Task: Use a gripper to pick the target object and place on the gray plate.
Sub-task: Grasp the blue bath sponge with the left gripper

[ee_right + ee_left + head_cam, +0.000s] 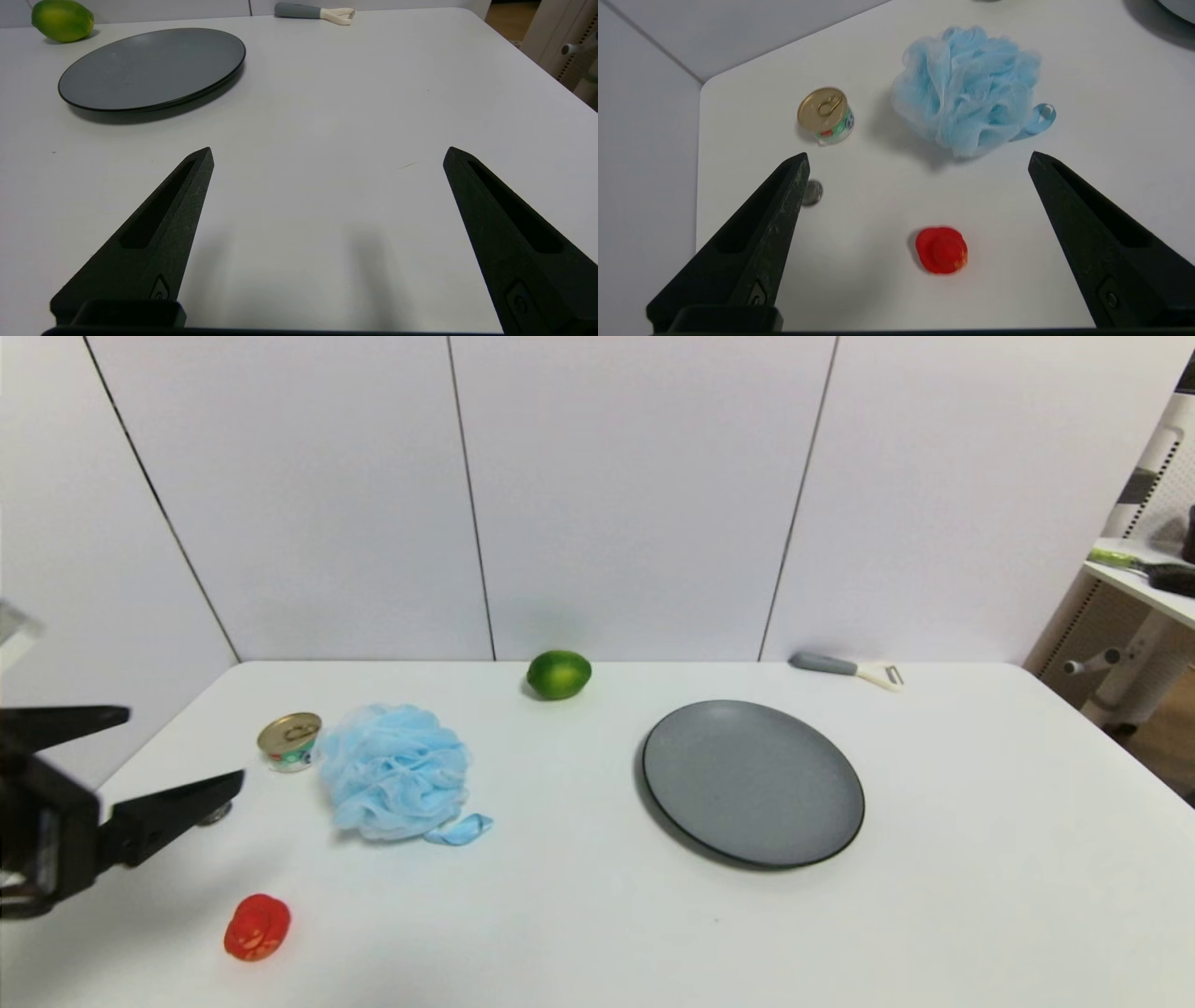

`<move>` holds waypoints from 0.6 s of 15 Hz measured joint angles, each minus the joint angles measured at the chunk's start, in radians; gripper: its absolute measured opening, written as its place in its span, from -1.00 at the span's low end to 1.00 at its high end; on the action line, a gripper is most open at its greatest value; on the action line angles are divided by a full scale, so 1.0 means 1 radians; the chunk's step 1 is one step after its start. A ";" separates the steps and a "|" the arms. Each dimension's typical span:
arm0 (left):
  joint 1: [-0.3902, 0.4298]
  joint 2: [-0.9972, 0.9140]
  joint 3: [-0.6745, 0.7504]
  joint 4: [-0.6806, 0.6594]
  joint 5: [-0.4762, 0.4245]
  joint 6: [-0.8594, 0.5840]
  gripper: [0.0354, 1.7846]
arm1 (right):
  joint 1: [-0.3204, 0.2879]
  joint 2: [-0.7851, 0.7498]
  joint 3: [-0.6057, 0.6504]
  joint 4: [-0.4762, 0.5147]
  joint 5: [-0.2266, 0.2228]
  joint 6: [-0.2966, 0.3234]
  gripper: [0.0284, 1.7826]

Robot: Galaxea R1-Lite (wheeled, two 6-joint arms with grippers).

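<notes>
Two claws, and neither one holds a thing. My left claw (177, 751) hangs at the left edge of the table (597, 915), fingers spread wide apart, nothing between them, clear of the surface. Pointing toward the pouf (397, 782), which sits on the table just right of my fingertips and a little farther off, untouched. Its blue ribbon loop (459, 831) trails out on the near right side, flat on the table.

Through my left wrist I see the pouf (966, 88) ahead between my open fingers (761, 224), with the red thing (941, 249) nearer to me and apart from it. Small tin can (290, 740) with a gold pull-tab lid stands upright just left of the pouf, close but I cannot tell whether they touch. A small round silver thing (812, 192) peeks out beside my one fingertip.

Plate (752, 782) lies well to the right of the pouf, nothing on it. Lime (558, 674) rests at the far edge, between pouf and plate. Peeler (848, 668) with a gray handle lies far right, beyond the plate.

My right claw (327, 156) is out of the head view; its own camera shows its fingers wide apart over bare table, near of the plate (152, 67).
</notes>
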 joint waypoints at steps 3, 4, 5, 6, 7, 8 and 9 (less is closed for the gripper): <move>-0.085 0.313 -0.153 -0.073 -0.002 0.037 0.89 | 0.000 0.000 0.000 0.000 0.000 0.000 0.90; -0.113 0.409 -0.200 -0.090 -0.003 0.044 0.89 | 0.000 0.000 0.000 0.000 0.000 0.000 0.90; -0.138 0.491 -0.240 -0.109 -0.004 0.049 0.89 | 0.000 0.000 0.000 0.000 0.000 0.000 0.90; -0.161 0.564 -0.270 -0.124 -0.004 0.053 0.89 | 0.000 0.000 0.000 0.000 0.000 0.000 0.90; -0.180 0.627 -0.291 -0.141 -0.004 0.056 0.89 | 0.000 0.000 0.000 0.000 0.000 0.000 0.90; -0.194 0.678 -0.305 -0.150 -0.004 0.061 0.89 | 0.000 0.000 0.000 0.000 0.000 0.000 0.90; -0.201 0.719 -0.313 -0.153 -0.003 0.074 0.89 | 0.000 0.000 0.000 0.000 0.000 0.000 0.90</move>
